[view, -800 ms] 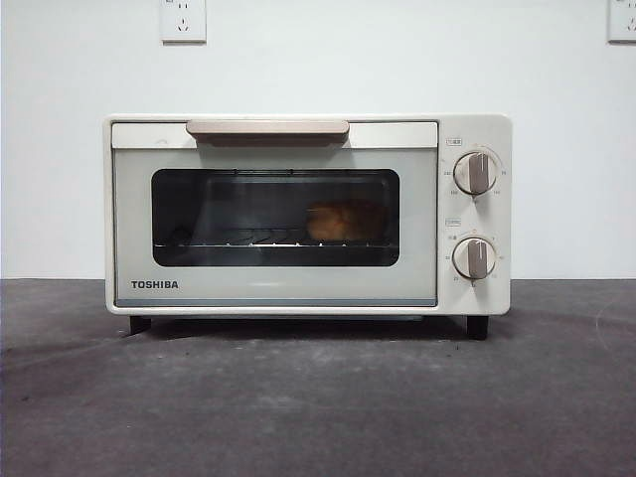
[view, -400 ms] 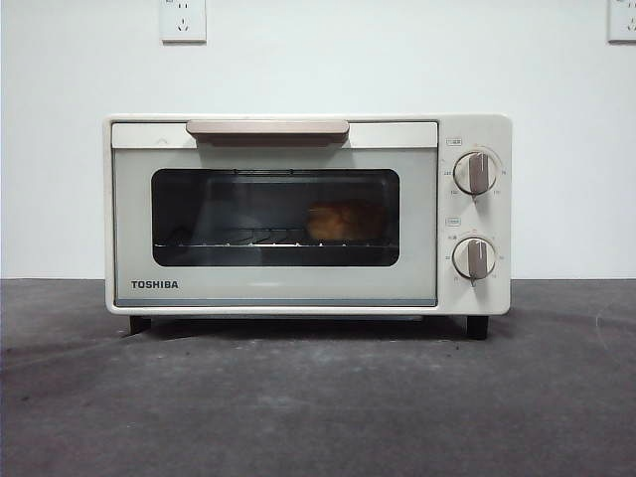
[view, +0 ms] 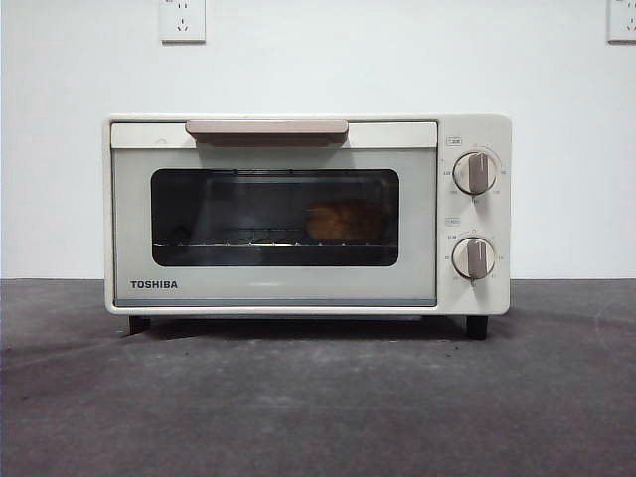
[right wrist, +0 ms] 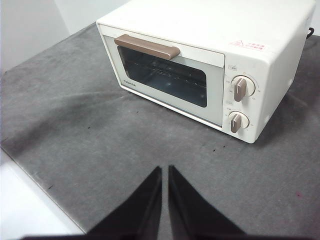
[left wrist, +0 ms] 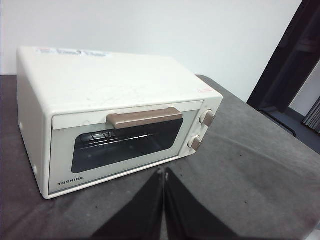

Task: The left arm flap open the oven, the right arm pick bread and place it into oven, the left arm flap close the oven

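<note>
The cream-white TOSHIBA oven (view: pixel 298 214) stands on the grey table with its door shut. It also shows in the left wrist view (left wrist: pixel 110 115) and in the right wrist view (right wrist: pixel 200 65). The orange-brown bread (view: pixel 338 221) lies inside on the rack, seen through the dark glass at the right. My left gripper (left wrist: pixel 163 172) is shut and empty, held back in front of the oven. My right gripper (right wrist: pixel 165 170) is shut and empty, well back from the oven over the table. Neither arm shows in the front view.
The grey felt table (view: pixel 318 397) runs out in front of the oven. Its edge shows near the right gripper (right wrist: pixel 30 170). A white wall with two sockets (view: pixel 183 20) stands behind. A dark doorway (left wrist: pixel 295 65) is off to one side.
</note>
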